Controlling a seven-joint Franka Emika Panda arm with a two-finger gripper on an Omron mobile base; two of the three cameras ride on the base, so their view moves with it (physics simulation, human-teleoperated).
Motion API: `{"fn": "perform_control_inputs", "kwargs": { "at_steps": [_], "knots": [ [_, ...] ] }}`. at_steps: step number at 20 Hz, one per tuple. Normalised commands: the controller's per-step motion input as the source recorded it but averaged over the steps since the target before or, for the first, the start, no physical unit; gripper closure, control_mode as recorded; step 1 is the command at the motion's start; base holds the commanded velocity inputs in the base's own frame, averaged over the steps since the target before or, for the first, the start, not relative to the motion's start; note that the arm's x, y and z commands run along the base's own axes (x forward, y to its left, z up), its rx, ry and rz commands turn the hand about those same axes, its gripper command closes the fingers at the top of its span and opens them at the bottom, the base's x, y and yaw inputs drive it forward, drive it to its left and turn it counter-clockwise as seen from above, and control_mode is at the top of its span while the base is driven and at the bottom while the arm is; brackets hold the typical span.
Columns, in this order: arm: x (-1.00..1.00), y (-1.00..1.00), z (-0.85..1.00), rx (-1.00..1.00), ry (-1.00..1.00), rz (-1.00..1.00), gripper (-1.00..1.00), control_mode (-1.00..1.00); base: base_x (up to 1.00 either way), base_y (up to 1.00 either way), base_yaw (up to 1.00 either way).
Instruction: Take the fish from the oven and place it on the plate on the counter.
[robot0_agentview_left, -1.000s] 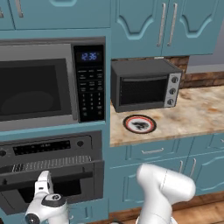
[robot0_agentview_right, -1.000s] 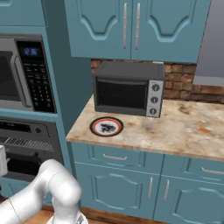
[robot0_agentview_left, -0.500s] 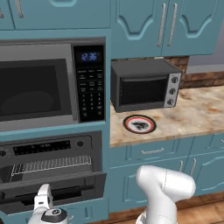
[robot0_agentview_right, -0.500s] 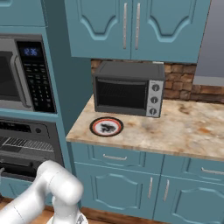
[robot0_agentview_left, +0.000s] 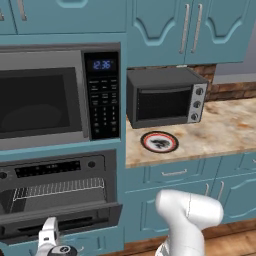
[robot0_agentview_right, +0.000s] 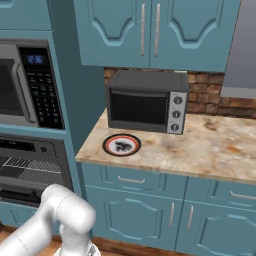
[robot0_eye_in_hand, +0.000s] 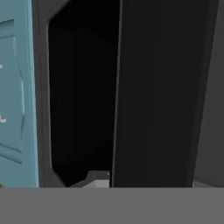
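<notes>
gripper (robot0_agentview_left: 50, 235): jaw state unclear | wide grey steel oven (robot0_agentview_left: 55, 195): door dropped open just above gripper | red-rimmed round plate (robot0_agentview_left: 159, 142): in front of toaster oven, on marbled counter (robot0_agentview_left: 225, 130)

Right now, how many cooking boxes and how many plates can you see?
Oven: 1
Microwave: 1
Toaster oven: 1
Plate: 1
Total: 4
</notes>
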Motion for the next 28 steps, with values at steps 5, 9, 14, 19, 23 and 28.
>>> {"fn": "perform_control_inputs", "kwargs": {
  "at_steps": [5, 9, 14, 19, 23, 28],
  "knots": [
    [-1.00, 0.11, -0.99, 0.00, 0.00, 0.01, 1.00, -1.00, 0.00, 0.00, 0.00],
    [-1.00, 0.13, -0.98, 0.00, 0.01, 0.05, 1.00, -1.00, 0.00, 0.00, 0.00],
    [-1.00, 0.22, -1.00, -0.02, 0.14, 0.05, 1.00, -1.00, 0.00, 0.00, 0.00],
    [-1.00, 0.19, -1.00, 0.00, 0.18, 0.04, 1.00, -1.00, 0.00, 0.00, 0.00],
    [-0.99, 0.11, -0.94, 0.00, 0.12, 0.07, 1.00, -1.00, 0.00, 0.00, 0.00],
    [-0.72, 0.01, -0.04, 0.00, 0.00, 0.01, -1.00, -1.00, 0.00, 0.00, 0.00]
  ]
}}
